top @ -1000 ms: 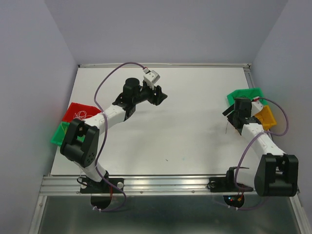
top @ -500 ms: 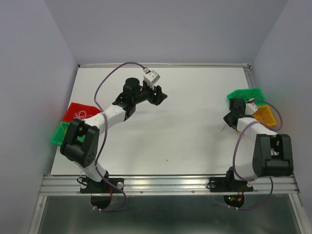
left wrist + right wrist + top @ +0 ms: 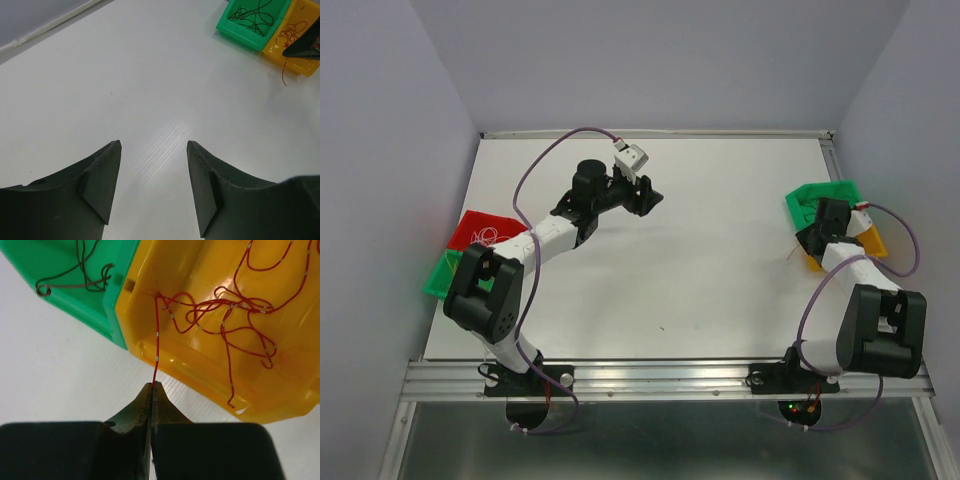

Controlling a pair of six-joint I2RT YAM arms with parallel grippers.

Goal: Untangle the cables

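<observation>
My right gripper (image 3: 152, 385) is shut on a thin red cable (image 3: 156, 340) at its very tips, just outside the yellow bin (image 3: 210, 372). The cable runs up over the bin's rim into a tangle of red cables (image 3: 225, 315) inside. Dark brown cables (image 3: 82, 270) lie in the green bin (image 3: 50, 260) beside it. In the left wrist view the right gripper's black tip (image 3: 287, 50) sits at the yellow bin's edge with a red strand (image 3: 284, 72) hanging below. My left gripper (image 3: 154, 145) hovers open over bare table near the middle back (image 3: 650, 197), with nothing between its fingers.
A red bin (image 3: 485, 232) holding pale wires and a green bin (image 3: 440, 275) sit at the table's left edge by the left arm. The right-hand green bin (image 3: 820, 195) and yellow bin (image 3: 872, 240) lie at the right edge, close to the wall.
The right gripper's jaws have closed on the red cable, and its wrist has shifted right toward the yellow bin. The left arm has not moved.
</observation>
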